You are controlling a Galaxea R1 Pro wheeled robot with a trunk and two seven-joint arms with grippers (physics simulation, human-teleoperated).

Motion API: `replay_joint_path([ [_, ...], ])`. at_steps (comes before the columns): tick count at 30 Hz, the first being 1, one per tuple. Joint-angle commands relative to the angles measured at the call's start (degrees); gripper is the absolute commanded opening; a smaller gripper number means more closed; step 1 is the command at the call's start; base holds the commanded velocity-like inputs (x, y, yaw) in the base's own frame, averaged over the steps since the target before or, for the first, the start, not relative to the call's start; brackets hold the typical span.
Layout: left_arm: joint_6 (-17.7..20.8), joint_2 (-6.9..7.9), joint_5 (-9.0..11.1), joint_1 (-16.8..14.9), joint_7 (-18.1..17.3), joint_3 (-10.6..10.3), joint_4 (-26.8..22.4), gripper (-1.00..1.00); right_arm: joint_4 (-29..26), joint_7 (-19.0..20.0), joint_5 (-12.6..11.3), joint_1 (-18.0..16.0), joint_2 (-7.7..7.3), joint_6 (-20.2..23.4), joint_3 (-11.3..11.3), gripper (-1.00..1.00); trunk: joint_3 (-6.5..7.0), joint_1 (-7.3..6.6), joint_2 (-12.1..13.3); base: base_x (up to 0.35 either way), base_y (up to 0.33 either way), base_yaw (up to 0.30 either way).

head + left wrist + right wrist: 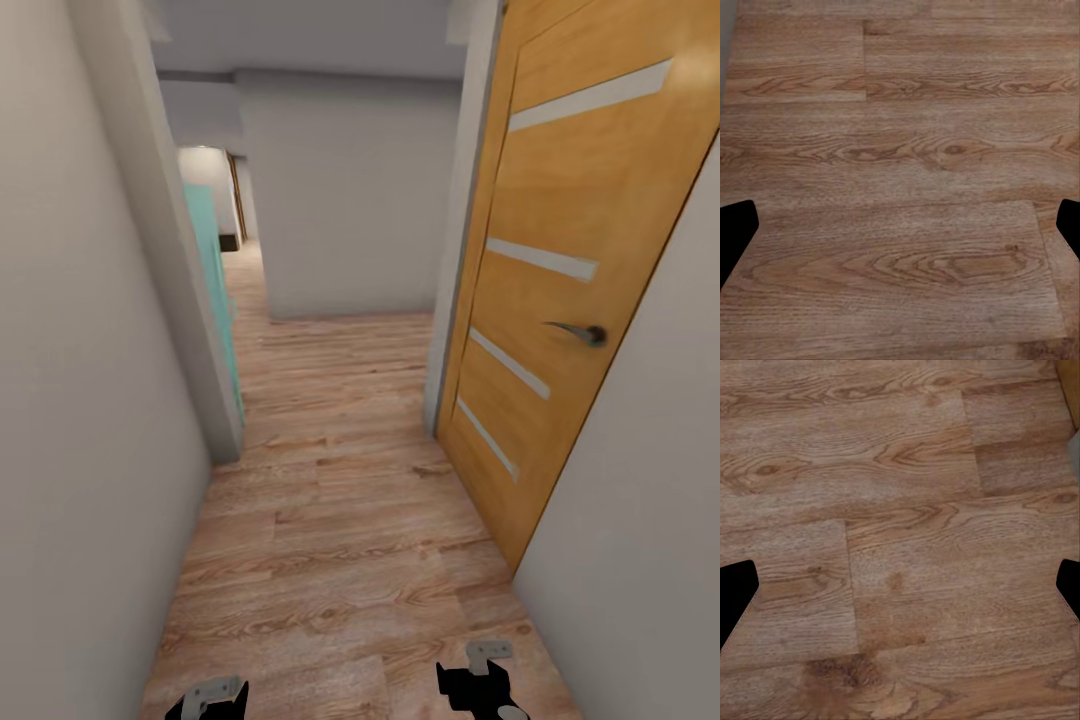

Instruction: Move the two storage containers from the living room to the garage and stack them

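The two storage containers are out of view, and so are the living room and the garage with its floor. I stand in a narrow corridor with light wood planks (340, 520). My left gripper (900, 232) is open over bare planks, its black fingertips (735, 232) far apart with nothing between them. My right gripper (900, 592) is open in the same way above the planks. Low in the head view, the left gripper (212, 697) and the right gripper (482, 680) hang near the bottom edge.
A white wall (70, 400) runs close on my left. An orange wooden door (570, 250) with a metal handle (580, 332) is close on my right. A teal door (212, 270) stands ajar ahead on the left. The corridor bends left at a white wall (350, 200).
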Motion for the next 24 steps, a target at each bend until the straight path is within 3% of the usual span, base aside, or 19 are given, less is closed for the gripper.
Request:
replay_joint_path([
  [1,-0.1,-0.06,-0.3,0.0,-0.5,0.5,0.0,1.0,0.1,-0.3,0.0,0.0,0.0,-0.2,0.3,1.0,-0.06,0.04,0.0,0.347,0.0,0.0],
  [24,-0.2,-0.06,-0.3,0.0,-0.5,0.5,0.0,1.0,0.1,-0.3,0.0,0.0,0.0,-0.2,0.3,1.0,-0.06,0.04,0.0,0.347,0.0,0.0],
])
